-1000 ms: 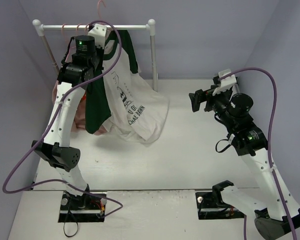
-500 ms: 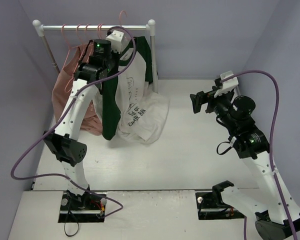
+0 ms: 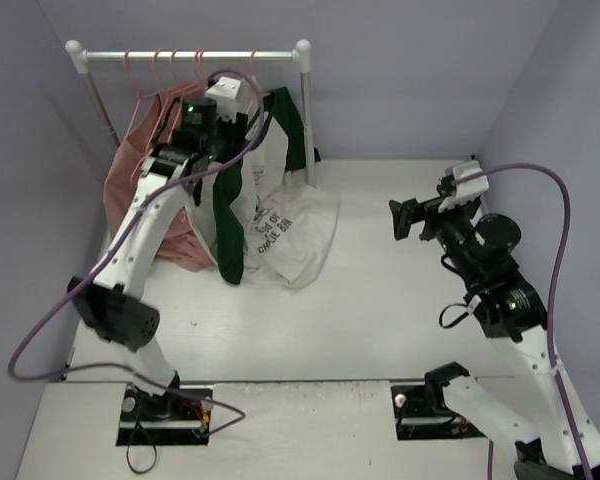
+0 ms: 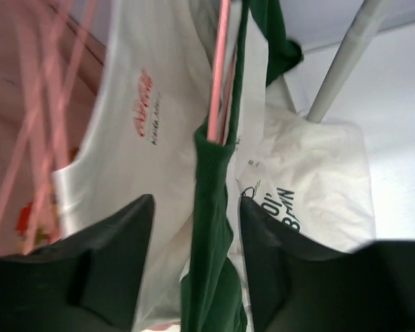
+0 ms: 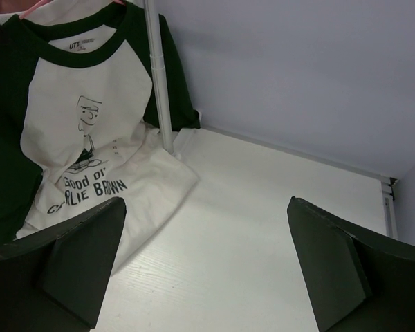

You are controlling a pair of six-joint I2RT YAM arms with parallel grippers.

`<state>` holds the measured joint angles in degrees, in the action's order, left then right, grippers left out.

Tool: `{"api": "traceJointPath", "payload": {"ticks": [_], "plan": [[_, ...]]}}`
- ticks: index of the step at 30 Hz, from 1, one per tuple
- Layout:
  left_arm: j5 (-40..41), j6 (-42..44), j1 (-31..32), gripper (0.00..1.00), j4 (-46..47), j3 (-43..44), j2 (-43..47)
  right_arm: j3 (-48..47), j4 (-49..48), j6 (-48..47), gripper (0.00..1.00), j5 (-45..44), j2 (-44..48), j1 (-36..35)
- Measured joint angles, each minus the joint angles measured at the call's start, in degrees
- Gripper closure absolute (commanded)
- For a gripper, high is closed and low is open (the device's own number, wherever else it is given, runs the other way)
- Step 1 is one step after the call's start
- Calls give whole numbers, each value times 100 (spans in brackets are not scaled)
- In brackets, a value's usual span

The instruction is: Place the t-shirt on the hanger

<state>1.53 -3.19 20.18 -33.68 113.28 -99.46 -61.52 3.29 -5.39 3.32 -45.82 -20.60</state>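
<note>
Green sleeve cloth of the t-shirt (image 4: 209, 228) hangs right between the fingers (image 4: 104, 263) of my left claw (image 4: 196, 207). That claw stands apart: I can see pale fabric in the gap on either side of the green, so nothing is pinched. The hanger (image 4: 219, 69), thin and pink, runs straight down and disappears into the top fold of that green cloth.

Crowding in just to the left of it on my wrist feed is the white shirt (image 4: 142, 111) with its small red print. Beyond that, the salmon-pink shirt (image 3: 125, 180) fills the left end of the rack, under a row of spare hangers (image 3: 158, 62) hooked over the rail (image 3: 270, 53).

From above, the t-shirt hangs at the right end of the rail, beside the post (image 3: 307, 110). Its white lower part, lettering showing, is bunched on the surface (image 3: 380, 290). My left arm (image 3: 145, 225) and its wrist camera sit over the collar there, so from that view I cannot tell how the hook meets the rail.

On the right wrist feed the post stands in front of the shirt, cutting across one green sleeve. My right claw (image 5: 206, 207) is spread wide with only bare surface between its fingers. It is well apart from the rack and faces the shirt's printed chest.
</note>
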Motion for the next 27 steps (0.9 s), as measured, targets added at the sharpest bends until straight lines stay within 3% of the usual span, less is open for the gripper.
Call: {"api": "traceJointPath", "payload": {"ticks": [7,19,23,27], "plan": [[277,133,-4,28,81,-395,1960,16,-3,-16,0,-633,488,0],[1386,230,-32,22,-355,-2676,5782,447,0,-214,0,-2062,1537,0],[1672,232,-33,20,-638,-3333,6291,448,2,-58,0,-2933,1450,0],[1847,225,-33,19,-950,-3639,6362,448,31,43,0,-3269,1284,0]]}}
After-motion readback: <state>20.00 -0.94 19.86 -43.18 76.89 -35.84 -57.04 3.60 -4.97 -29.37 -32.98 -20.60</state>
